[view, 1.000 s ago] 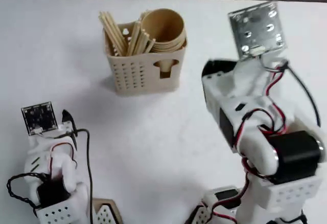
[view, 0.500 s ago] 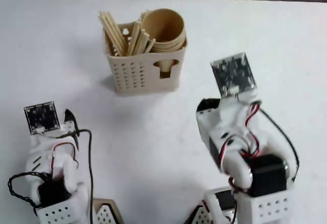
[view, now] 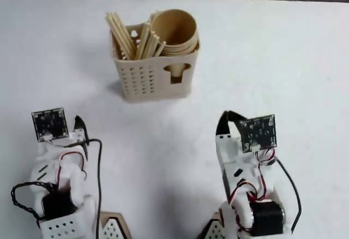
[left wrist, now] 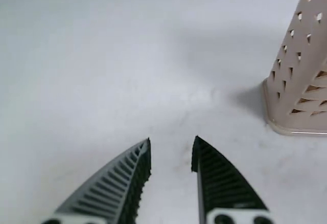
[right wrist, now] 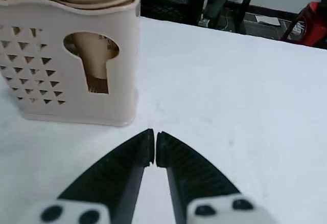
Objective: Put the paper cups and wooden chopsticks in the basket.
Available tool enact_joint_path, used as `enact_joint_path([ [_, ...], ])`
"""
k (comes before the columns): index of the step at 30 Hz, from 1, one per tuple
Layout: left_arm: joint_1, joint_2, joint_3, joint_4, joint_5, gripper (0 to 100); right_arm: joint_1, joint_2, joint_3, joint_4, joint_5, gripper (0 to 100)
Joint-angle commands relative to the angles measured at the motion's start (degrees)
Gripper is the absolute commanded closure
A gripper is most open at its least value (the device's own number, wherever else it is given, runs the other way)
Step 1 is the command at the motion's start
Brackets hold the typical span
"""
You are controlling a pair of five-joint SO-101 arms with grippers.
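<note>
Markings: print on a cup shows through the basket (right wrist: 76, 81) cut-out; too small to read.
Paper cups (view: 174, 29): stacked upright inside the basket.
Wooden chopsticks (view: 122, 34): leaning in the basket, beside the cups.
Left gripper (left wrist: 171, 147): fingers slightly apart, holding nothing, over the table (view: 272, 59).
Right gripper (right wrist: 155, 142): fingertips almost touching, holding nothing, facing the basket.
Change: the right arm (view: 245, 168) has drawn back from beside the basket and folded low; the left arm (view: 57, 168) has barely shifted.

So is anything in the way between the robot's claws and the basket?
No, nothing visible. Just bare table lies between the left gripper, the right gripper and the basket, where the paper cups and chopsticks already sit.
</note>
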Motion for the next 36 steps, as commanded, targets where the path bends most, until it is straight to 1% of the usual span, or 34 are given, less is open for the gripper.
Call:
enact_joint_path([
  [1, 3.47, -0.84, 0.0, -1.05, 0.18, 85, 2.07, -0.31, 3.08, -1.98, -0.44, 98.1],
  [6, 7.87, -0.84, 1.93, -2.64, 0.09, 85, 2.42, -0.84, 7.03, -1.89, -0.44, 98.1],
  [12, 15.25, -0.84, 4.31, -2.64, 0.0, 85, 2.33, -0.92, 13.19, -1.89, -0.44, 98.1],
  [16, 18.15, -0.84, 5.98, -2.73, -0.09, 86, 2.33, -0.92, 16.35, -1.89, -0.44, 98.1],
  [17, 18.86, -0.84, 6.42, -2.99, -0.35, 86, 2.24, -0.92, 17.23, -1.89, -0.44, 98.1],
  [19, 19.91, -0.84, 6.86, -2.9, -3.16, 86, 1.98, -0.92, 19.16, -1.89, -0.44, 98.1],
  [23, 20.26, -0.84, 6.86, 0.18, -9.49, 86, 2.15, -0.84, 22.68, -1.54, -0.26, 98.1],
  [27, 20.26, -0.84, 6.86, 3.34, -12.92, 85, 2.51, -0.84, 22.59, -0.92, -0.09, 98.1],
  [31, 20.26, -0.84, 6.86, 8.88, -14.59, 85, 2.42, -0.84, 22.59, 6.9, 0.0, 98.0],
  [34, 20.09, -0.84, 6.86, 11.08, -14.07, 86, 2.42, -0.84, 22.59, 12.79, 0.0, 97.9],
  [36, 20.0, -0.84, 6.86, 13.98, -14.15, 86, 2.42, -0.92, 22.59, 13.14, -0.09, 98.0],
])
